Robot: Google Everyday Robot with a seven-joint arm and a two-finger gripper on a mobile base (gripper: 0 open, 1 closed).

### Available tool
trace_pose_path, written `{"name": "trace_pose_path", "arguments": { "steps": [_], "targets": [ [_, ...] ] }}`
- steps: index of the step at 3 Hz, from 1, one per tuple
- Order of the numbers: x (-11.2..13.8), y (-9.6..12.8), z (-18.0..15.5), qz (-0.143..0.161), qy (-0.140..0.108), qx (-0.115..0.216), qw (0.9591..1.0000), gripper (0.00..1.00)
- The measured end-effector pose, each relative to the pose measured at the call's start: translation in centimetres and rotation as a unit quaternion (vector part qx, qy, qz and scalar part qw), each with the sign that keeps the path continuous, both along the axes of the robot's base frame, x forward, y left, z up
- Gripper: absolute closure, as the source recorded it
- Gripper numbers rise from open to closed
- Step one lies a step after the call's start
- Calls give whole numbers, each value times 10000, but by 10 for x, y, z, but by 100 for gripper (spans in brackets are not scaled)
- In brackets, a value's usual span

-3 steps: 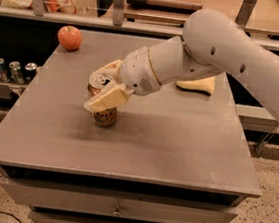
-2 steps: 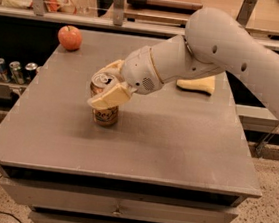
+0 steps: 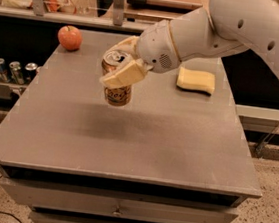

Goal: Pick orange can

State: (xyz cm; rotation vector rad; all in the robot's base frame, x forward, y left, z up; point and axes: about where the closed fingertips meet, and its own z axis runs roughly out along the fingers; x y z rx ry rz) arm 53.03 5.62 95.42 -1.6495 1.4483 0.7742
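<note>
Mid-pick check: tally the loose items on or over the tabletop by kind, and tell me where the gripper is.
orange can: 1, held off the table in the gripper, jaws shut on it
apple: 1, at the far left corner
yellow sponge: 1, far right
Total: 3

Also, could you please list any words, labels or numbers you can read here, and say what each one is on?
Dark lettering on the orange can, held in the shut hand above the table: too blurred to read.
Labels on the small cans at the left edge: too small to read.
Nothing else shows readable text.
</note>
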Motion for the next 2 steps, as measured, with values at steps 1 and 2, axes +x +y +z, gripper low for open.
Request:
{"name": "trace_pose_path", "arguments": {
  "steps": [1,2],
  "targets": [
    [5,-12,30,-10,-217,-4,9998,100],
    [8,-17,44,31,-292,-34,9996,100]
  ]
}}
